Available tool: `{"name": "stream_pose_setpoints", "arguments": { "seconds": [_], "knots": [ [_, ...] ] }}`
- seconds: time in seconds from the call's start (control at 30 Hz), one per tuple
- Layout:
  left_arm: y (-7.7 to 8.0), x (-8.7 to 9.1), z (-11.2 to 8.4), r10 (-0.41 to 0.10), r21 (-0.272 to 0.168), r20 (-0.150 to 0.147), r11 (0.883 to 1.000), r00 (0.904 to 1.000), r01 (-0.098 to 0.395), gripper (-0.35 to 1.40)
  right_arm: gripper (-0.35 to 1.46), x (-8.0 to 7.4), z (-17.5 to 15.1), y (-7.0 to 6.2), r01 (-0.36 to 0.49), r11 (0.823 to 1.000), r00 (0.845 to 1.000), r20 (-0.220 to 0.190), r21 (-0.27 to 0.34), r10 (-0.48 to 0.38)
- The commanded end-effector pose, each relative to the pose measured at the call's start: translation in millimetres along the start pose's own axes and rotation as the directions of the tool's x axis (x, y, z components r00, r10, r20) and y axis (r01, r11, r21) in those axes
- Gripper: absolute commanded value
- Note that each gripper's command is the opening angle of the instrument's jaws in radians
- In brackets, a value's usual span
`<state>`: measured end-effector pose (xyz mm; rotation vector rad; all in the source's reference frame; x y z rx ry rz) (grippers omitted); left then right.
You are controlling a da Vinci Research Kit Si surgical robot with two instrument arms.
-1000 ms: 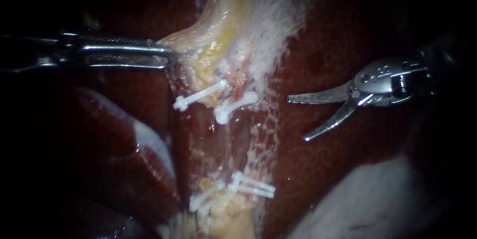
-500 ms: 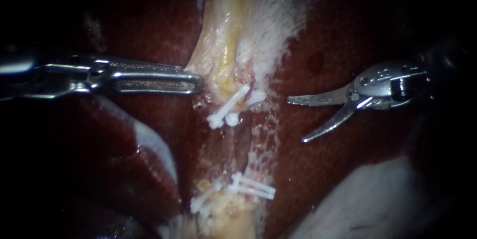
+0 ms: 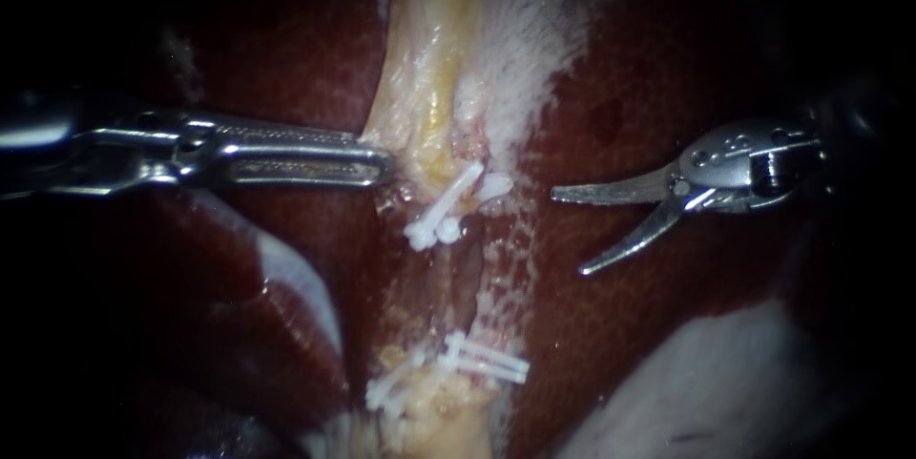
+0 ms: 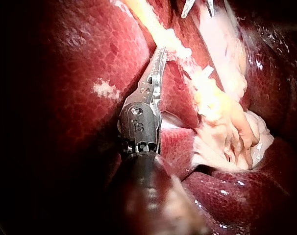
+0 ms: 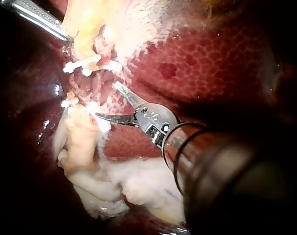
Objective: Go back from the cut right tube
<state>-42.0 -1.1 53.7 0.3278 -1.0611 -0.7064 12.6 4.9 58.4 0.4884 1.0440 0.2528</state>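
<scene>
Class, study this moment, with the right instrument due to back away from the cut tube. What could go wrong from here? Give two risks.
1. The right instrument has its blades open, with the tips close over the liver. A dip while withdrawing might score the surface.
2. The left instrument looks shut on pale tissue just beside the upper clips. A hard pull could strain or loosen them.

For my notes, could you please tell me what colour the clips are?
The clips are white; the endoscope view shows them best.
</scene>
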Motion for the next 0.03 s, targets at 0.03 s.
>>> {"name": "stream_pose_setpoints", "arguments": {
  "seconds": [0.03],
  "knots": [
    [0.1, 0.0, 0.0, -0.006, 0.002, 0.001, 1.000, 1.0000, 0.006, -0.35, 1.43, 0.0, 0.0, -0.1, -0.007, 1.000, 1.000, -0.001, 0.001, 0.007]
  ]
}}
